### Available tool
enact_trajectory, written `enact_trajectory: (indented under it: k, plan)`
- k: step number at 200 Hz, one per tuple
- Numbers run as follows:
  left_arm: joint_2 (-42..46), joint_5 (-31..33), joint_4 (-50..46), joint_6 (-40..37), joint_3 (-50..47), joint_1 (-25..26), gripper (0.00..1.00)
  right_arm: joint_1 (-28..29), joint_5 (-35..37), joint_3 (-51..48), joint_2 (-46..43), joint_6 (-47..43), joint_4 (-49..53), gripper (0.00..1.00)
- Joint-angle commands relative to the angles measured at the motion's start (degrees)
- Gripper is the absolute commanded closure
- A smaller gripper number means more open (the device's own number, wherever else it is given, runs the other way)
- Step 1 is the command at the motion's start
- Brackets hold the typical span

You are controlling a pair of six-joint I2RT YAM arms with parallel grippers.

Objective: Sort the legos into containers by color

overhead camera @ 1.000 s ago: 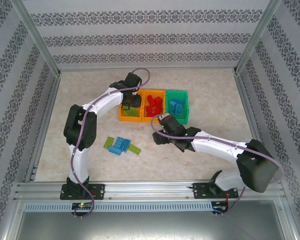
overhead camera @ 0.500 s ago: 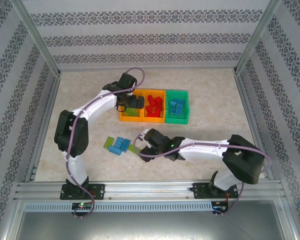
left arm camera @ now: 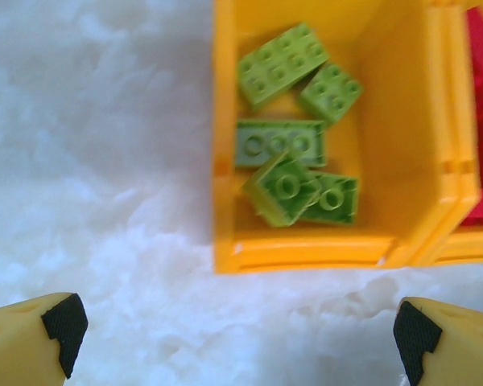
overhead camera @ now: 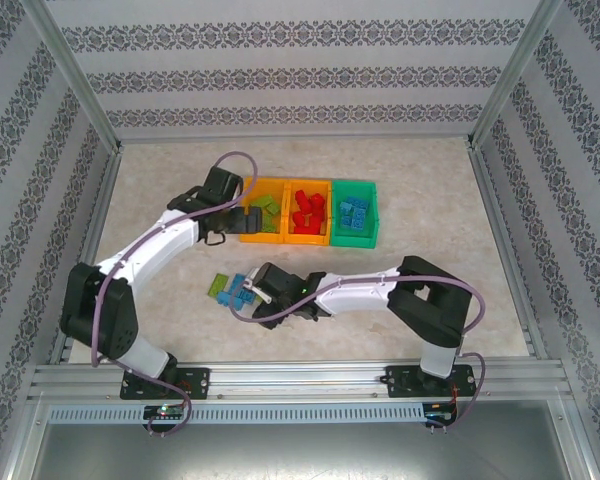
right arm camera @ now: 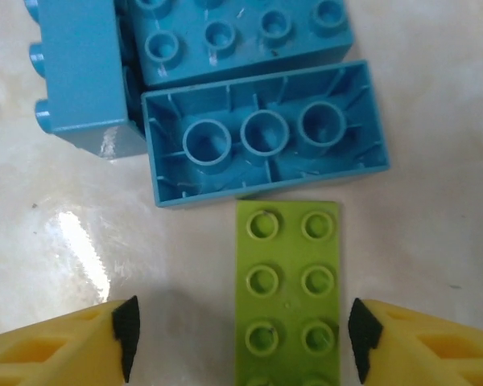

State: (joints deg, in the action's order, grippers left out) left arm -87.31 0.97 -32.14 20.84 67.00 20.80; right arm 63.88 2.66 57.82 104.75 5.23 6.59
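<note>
The left arm (overhead camera: pixel 150 250) rises from its base at the near edge of the bench (overhead camera: pixel 430 190) and elbows out toward the left edge. It then reaches to the far middle, ending just left of a row of three joined bins. The left jaws stand wide open with nothing between them. Their black pads (left arm camera: pixel 64 322) hang over bare bench just outside a corner of the left orange-yellow bin (left arm camera: pixel 402 121). That bin holds five lime green bricks (left arm camera: pixel 278 145), one tilted on another. The middle orange-yellow bin (overhead camera: pixel 307 241) holds red bricks (overhead camera: pixel 305 208), and the green bin (overhead camera: pixel 354 241) holds blue bricks (overhead camera: pixel 353 212).

The right arm (overhead camera: pixel 360 290) folds sharply above its base at the near edge and stretches low across the bench to loose bricks left of centre. The right jaws point down, open, gripping nothing. A lime green oblong brick (right arm camera: pixel 288 293) lies flat, studs up, between their pads, clear of one and very close to the other. Touching its far end is an upturned blue brick (right arm camera: pixel 266 133). Beyond that lie a studs-up blue brick (right arm camera: pixel 241 32) and a blue brick on its side (right arm camera: pixel 76 68).
</note>
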Motion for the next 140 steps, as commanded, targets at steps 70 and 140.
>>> enact_trajectory:
  k: [70, 140]
  plan:
    - [11.14, 2.19, 0.97, 3.67, -10.81, -3.02, 0.01, -2.25, -0.91, 3.00, 4.92, -2.26, 8.81, 0.70]
    - [14.16, 3.70, -0.03, 4.11, -14.73, -3.47, 0.01, -3.22, -2.72, 0.65, -4.10, -1.18, 5.19, 0.74]
